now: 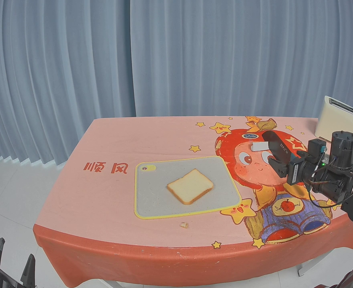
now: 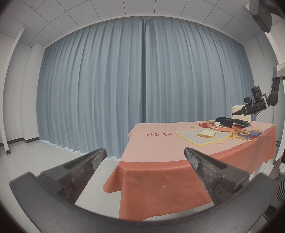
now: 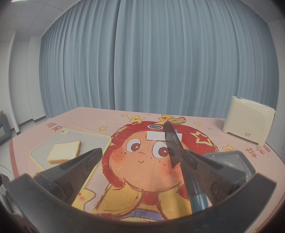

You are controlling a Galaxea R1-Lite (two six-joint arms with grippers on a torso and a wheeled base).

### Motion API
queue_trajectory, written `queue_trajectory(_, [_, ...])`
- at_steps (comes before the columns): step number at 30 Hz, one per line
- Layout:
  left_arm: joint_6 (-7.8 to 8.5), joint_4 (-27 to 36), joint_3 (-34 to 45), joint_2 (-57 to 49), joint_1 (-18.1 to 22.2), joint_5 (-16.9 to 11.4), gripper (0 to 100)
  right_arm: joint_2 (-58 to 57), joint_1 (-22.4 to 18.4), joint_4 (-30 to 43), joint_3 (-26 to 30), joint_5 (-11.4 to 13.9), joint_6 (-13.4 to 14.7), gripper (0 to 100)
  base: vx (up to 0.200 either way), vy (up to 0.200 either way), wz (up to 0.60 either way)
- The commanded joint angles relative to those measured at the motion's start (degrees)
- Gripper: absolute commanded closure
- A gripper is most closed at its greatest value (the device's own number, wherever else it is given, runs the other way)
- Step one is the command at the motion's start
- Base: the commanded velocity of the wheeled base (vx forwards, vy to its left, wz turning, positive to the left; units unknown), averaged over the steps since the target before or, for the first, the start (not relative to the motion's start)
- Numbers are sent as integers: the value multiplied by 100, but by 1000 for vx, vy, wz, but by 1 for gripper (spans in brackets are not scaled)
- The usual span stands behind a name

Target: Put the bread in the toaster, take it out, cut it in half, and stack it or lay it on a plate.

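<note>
The bread (image 1: 190, 186) lies whole on the cutting board (image 1: 152, 197) in the middle of the counter (image 1: 116, 141), well apart from the toaster (image 1: 339, 119) at the far right corner. The right hand (image 3: 141, 152) hangs just over the knife (image 3: 172, 146) with its jaws spread wide and nothing in them. The handle sits close to one finger rather than centred, so closing there would likely twist or flick the blade. The left hand (image 2: 145, 150), also wide open and empty, is low off the counter's near left corner. With nothing pinning the slice, a cut could push it across the board and leave a ragged, uneven split.
</note>
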Motion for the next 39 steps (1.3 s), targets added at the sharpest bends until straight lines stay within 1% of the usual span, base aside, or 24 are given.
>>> queue_trajectory(1, [0, -1, 101, -84, 4, 1, 0, 65, 11, 1, -12, -6, 2, 0, 0, 0, 0])
queue_trajectory(8, [0, -1, 101, -84, 4, 1, 0, 126, 55, 19, 67, -15, -7, 0, 0, 0, 0])
queue_trajectory(12, [0, -1, 101, -84, 4, 1, 0, 65, -226, 10, -56, -15, -42, 0, 0, 0, 0])
queue_trajectory(15, [0, -1, 101, -84, 4, 1, 0, 21, -305, -16, -118, -15, -42, 0, 0, 0, 0])
queue_trajectory(18, [0, -1, 101, -84, 4, 1, 0, -67, -534, 28, -127, 73, -59, 0, 0, 0, 0])
queue_trajectory(23, [9, -1, 101, -84, 4, 1, 0, -85, -876, 37, -135, 91, -77, 0, 0, 0, 0])
queue_trajectory(25, [17, -1, 101, -84, 4, 10, 0, -85, -956, 37, -127, 117, -86, 0, 0, 0, 0])
queue_trajectory(28, [26, -1, 101, -84, 4, 10, 0, -85, -982, 37, -48, 117, -86, 0, 0, 0, 0])
queue_trajectory(31, [26, -1, 101, -84, 4, 19, 0, -102, -982, 116, 32, 126, -86, 0, 0, -200, 0])
queue_trajectory(34, [26, -1, 101, -84, 4, 36, 0, -208, -929, 371, 49, 126, -68, 0, 0, -200, 0])
queue_trajectory(39, [26, -1, 101, -84, 4, 36, 0, -260, -868, 704, -4, 135, -24, 0, 0, 0, 0])
